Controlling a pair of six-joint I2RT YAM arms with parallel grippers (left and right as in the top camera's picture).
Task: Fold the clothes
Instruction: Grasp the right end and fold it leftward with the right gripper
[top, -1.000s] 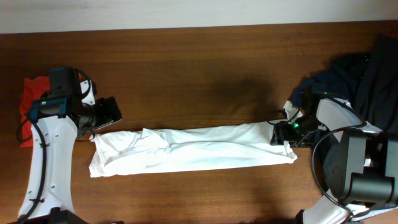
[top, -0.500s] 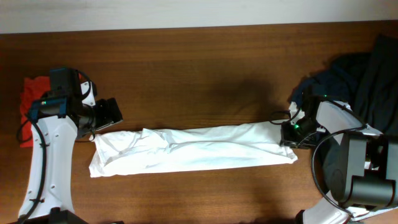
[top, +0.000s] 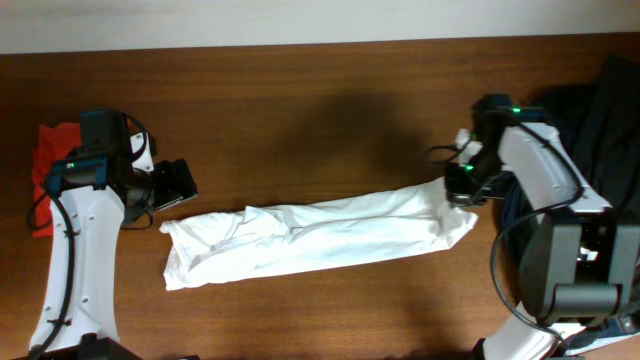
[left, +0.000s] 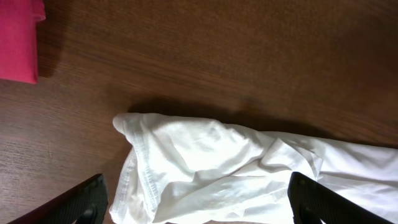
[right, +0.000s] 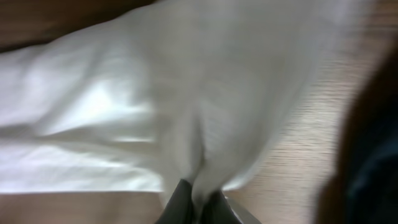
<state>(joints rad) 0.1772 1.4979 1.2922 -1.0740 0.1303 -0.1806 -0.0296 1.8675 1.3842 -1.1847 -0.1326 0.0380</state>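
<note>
A long white garment (top: 310, 235) lies folded lengthwise across the wooden table, slanting up to the right. Its right end (right: 205, 118) is pinched and lifted by my right gripper (top: 458, 186), whose fingertips (right: 180, 202) are shut on the cloth. My left gripper (top: 172, 183) hovers open just beyond the garment's left end (left: 186, 168); its two dark fingers (left: 78, 202) stand wide apart high above the table without touching the cloth.
A folded red cloth (top: 48, 170) lies at the far left edge, seen also in the left wrist view as a red cloth (left: 18, 37). A heap of dark clothes (top: 590, 120) fills the right end of the table behind my right arm.
My right gripper closed on the garment's right end and lifted it up and back. The rest of the garment was dragged right and now slants. The left arm stayed put.
</note>
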